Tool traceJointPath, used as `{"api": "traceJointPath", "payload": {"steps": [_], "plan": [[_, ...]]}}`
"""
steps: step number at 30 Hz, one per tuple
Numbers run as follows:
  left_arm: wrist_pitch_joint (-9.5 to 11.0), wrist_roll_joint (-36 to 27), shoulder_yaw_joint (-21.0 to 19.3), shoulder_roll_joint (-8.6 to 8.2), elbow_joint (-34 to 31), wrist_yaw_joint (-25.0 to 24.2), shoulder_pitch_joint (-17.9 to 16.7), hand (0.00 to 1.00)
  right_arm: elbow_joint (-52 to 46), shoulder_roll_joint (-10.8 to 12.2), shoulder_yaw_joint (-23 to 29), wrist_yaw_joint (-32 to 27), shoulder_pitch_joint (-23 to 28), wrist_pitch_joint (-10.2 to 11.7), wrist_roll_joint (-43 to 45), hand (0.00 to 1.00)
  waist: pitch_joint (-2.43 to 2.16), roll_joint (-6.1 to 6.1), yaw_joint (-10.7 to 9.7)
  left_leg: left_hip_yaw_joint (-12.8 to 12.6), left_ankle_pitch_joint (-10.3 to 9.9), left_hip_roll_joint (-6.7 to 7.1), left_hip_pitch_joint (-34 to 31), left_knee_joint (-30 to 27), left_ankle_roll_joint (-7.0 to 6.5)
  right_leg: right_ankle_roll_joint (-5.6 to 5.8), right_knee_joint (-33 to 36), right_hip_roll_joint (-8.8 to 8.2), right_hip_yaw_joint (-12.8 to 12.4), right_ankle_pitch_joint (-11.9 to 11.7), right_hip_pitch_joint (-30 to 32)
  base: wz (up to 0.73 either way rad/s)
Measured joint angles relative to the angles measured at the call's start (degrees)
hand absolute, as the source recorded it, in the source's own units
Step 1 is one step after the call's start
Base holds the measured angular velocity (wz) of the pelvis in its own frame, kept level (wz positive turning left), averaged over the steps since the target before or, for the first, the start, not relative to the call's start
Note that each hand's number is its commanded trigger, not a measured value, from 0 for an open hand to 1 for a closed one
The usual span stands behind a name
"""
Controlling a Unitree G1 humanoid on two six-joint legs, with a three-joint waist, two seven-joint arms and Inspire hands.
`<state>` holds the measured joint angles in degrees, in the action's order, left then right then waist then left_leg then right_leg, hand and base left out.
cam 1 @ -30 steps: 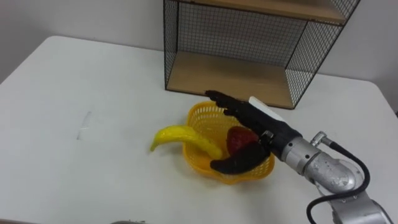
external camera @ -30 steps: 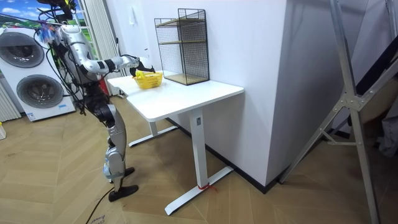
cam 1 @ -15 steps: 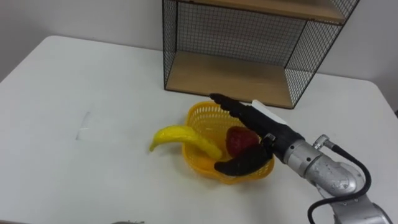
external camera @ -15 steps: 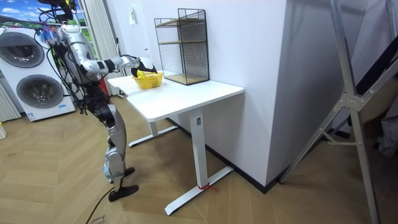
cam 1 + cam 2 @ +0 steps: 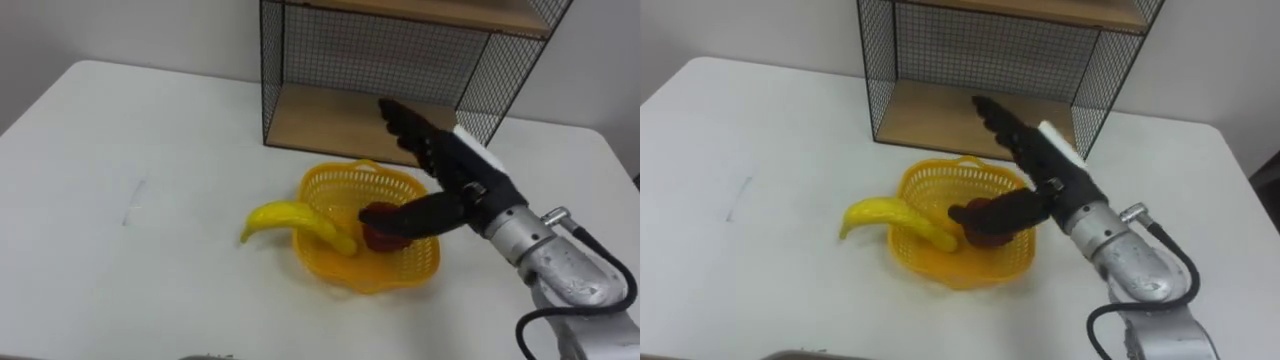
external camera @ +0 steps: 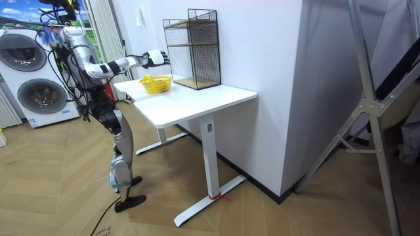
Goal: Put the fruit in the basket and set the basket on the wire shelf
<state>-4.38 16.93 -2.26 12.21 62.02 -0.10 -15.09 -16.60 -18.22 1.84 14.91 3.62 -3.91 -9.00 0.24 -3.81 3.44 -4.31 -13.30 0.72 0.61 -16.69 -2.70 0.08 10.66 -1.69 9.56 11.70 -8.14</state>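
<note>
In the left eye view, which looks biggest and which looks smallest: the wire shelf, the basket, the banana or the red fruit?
1. wire shelf, biggest by far, even cut off at the top edge
2. basket
3. banana, long but thin
4. red fruit, smallest, partly hidden in the basket

No lettering I can read right now: none on the basket (image 5: 372,276), none on the shelf (image 5: 350,120), none on the table (image 5: 120,130) before me.
</note>
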Motion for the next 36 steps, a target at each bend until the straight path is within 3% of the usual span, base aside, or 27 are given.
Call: {"api": "traceJointPath", "payload": {"steps": [3, 9, 12, 15, 16, 20, 24, 27, 29, 31, 33, 36], "plan": [[0.3, -0.3, -0.4, -0.22, 0.0, 0.0, -0.9, 0.0, 0.0, 0.0, 2.4, -2.3, 0.0, 1.4, -4.4, 0.0, -0.01, 0.59, -0.3, 0.1, 0.0, 0.02, 0.0, -0.1, 0.0, 0.0, 0.0, -0.01, 0.0, 0.0, -0.1, 0.0], [1.4, -4.0, -3.9, -0.79, -0.1, 2.2, -2.2, 0.0, 0.0, 0.0, 6.3, -5.8, 0.0, 1.5, -12.4, 0.0, -0.07, 2.15, -0.9, 0.3, 0.0, 0.02, 0.0, -0.2, 0.0, 0.0, 0.0, -0.01, 0.3, 0.0, -0.2, 0.01], [2.0, -6.8, -6.5, -1.17, 0.0, 3.9, -3.1, 0.0, 0.0, 0.0, 7.1, -8.1, 0.0, 1.5, -17.4, 0.0, -0.44, 2.6, -1.5, 0.3, 0.0, 0.03, 0.0, -0.1, 0.0, 0.0, 0.0, -0.03, 0.3, 0.0, -0.2, 0.0], [2.3, -11.1, -8.5, -1.54, 0.3, 6.0, -3.8, 0.0, 0.0, -0.1, 8.0, -11.2, 0.0, 1.5, -18.0, 0.0, -0.51, 2.83, -1.5, 0.1, 0.0, 0.0, 0.1, -0.1, 0.0, 0.0, 0.0, -0.02, 0.1, 0.0, -0.2, -0.02], [2.3, -13.0, -9.8, -1.7, 0.7, 6.9, -3.9, 0.0, 0.1, -0.1, 8.4, -12.5, 0.1, 1.6, -17.9, 0.0, -0.32, 3.22, -1.5, 0.0, 0.0, 0.0, 0.2, -0.1, 0.0, 0.0, 0.0, -0.02, 0.0, 0.0, -0.2, 0.0], [2.3, -21.1, -12.4, -1.93, 1.6, 10.9, -4.6, 0.0, 0.4, -0.1, 8.5, -17.1, 0.9, 1.5, -18.0, 0.0, -0.26, 3.18, -1.5, 0.1, 0.0, 0.08, 0.5, 0.1, -0.01, 0.02, -0.1, -0.1, 0.1, 0.0, -0.6, 0.0], [2.4, -29.2, -20.0, -2.09, 1.6, 18.4, -5.5, 0.0, 0.4, -0.1, 8.7, -22.5, 4.9, 1.5, -18.2, 0.0, -0.33, 3.08, -1.1, 0.0, 0.0, 0.11, 1.9, 1.0, -0.04, 0.09, -0.1, -0.2, -0.1, 0.0, -1.1, 0.0], [2.4, -33.4, -25.3, -1.97, -3.9, 25.8, -6.4, 0.0, 0.7, 0.0, 9.0, -26.8, 7.8, 1.5, -18.1, 0.0, -0.4, 3.28, -0.9, 0.3, 0.0, 0.2, 1.5, 1.0, -0.04, 0.09, -0.3, -0.24, 0.3, 0.0, -0.9, 0.01], [2.4, -34.3, -28.6, -2.45, -10.3, 30.7, -6.7, 0.0, 1.0, 0.1, 10.0, -29.2, 9.8, 1.5, -18.1, 0.0, -0.55, 3.71, -0.2, 0.0, 0.1, 0.18, 1.6, 1.0, -0.05, 0.08, -0.4, -0.23, 0.1, 0.0, -0.9, -0.02], [3.7, -34.0, -31.0, -2.54, -20.1, 37.5, -7.2, 0.0, 2.5, 0.1, 11.9, -31.6, 12.2, 1.5, -17.8, 0.0, -0.71, 4.0, 1.3, 0.1, 0.3, 0.22, 1.6, 1.1, -0.04, 0.07, -0.7, -0.21, 0.0, 0.0, -1.1, 0.0], [4.7, -32.3, -31.6, -2.52, -27.2, 42.8, -7.0, 0.0, 3.7, 0.6, 12.6, -33.7, 14.1, 1.5, -16.2, 0.0, -0.93, 4.35, 1.8, 0.1, 0.3, 0.24, 1.6, 1.1, -0.04, 0.07, -0.7, -0.25, 0.2, 0.0, -1.1, 0.0], [6.6, -29.6, -31.7, -2.51, -39.4, 50.9, -7.9, 0.0, 4.8, 1.4, 12.9, -37.2, 16.2, 1.5, -15.2, 0.0, -0.89, 4.71, 1.9, 0.2, 0.3, 0.27, 1.5, 1.1, -0.04, 0.08, -0.6, -0.28, 0.4, 0.0, -1.0, 0.01]]}}
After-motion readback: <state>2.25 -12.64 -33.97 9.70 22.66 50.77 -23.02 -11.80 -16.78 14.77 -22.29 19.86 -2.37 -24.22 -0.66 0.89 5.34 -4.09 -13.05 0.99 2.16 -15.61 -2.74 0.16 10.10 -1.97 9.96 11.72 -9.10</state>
